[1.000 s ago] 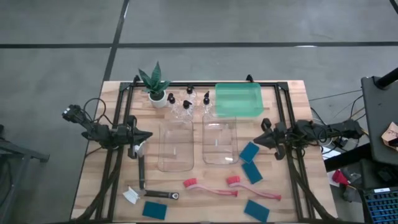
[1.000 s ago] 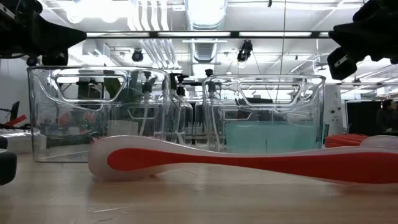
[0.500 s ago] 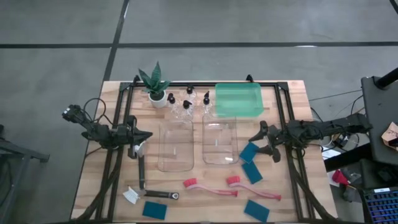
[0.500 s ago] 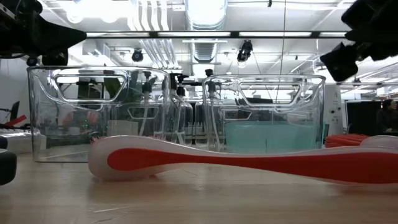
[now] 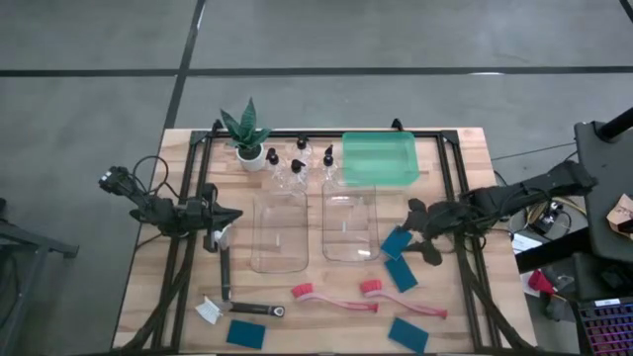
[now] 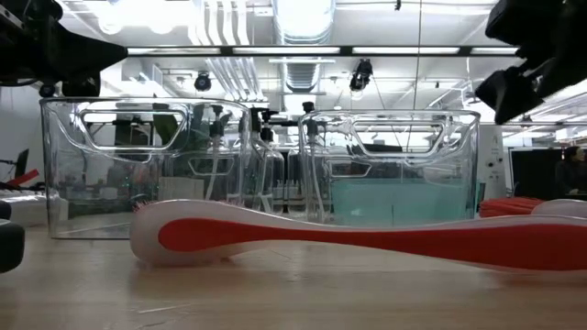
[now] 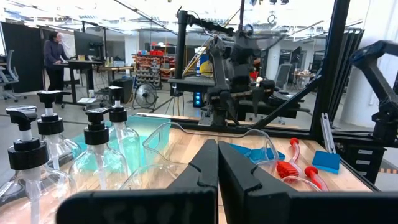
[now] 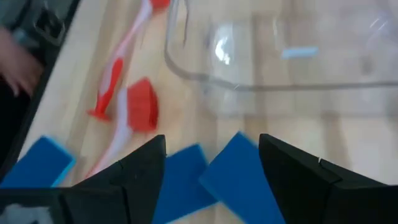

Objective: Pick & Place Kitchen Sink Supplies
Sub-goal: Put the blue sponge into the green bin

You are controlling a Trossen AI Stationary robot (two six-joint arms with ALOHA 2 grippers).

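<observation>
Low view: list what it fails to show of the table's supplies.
- Blue sponges: absent from the low view, hidden behind the red brush lying across the foreground.
- Black-handled brush: mostly out of the low view's frame.
- Right gripper: only a dark corner shape low; its fingers show open in the right wrist view.
- Clear bottles: blurred through the bins.

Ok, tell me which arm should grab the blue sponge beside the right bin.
Right: its open gripper hovers at that sponge, while the left gripper sits across both bins.
</observation>
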